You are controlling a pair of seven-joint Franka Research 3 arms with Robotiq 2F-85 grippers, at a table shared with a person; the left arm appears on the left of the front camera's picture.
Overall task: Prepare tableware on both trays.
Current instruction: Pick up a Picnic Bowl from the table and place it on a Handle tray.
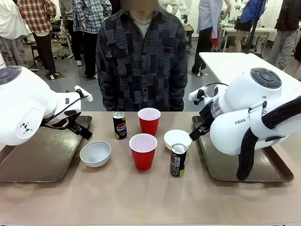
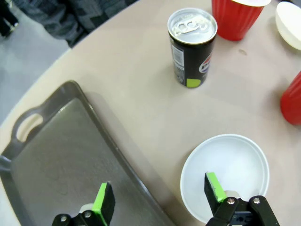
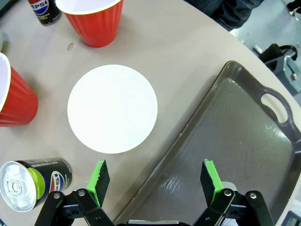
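Desk (image 1: 141,202): the tan desk is carrying all the tableware in its middle, between the trays, so I am judging nothing as loaded yet.
Person (image 1: 141,61): someone in a dark patterned shirt is standing at the far edge. A long reach would be heading their way.
Left tray (image 1: 37,160): this large dark brown rectangular plastic tray is lying bare on my left.
Right tray (image 1: 221,165): its twin is lying bare on my right, partly under the arm.
Left bowl (image 1: 95,153): the small round white bowl is sitting just beside the left tray's rim.
Right bowl (image 1: 177,138): the other white bowl is sitting near the right tray, close behind the near can.
Red cups: the far red plastic cup (image 1: 149,121) and the near one (image 1: 143,151) are standing upright and light, so a passing finger could be tipping them.
Cans: the slim far Pepsi can (image 1: 119,125) and the slim dark near can (image 1: 178,160) are standing tall and narrow, so a brush would be toppling them.
Left pincer (image 2: 159,190): it is gaping wide and carrying nothing, straddling the tray rim and the bowl. Dropping straight down risks striking the rim.
Right pincer (image 3: 155,175): it is also wide and carrying nothing, hanging across its tray's rim beside the bowl. A thin bowl lip could be slipping from the pads.
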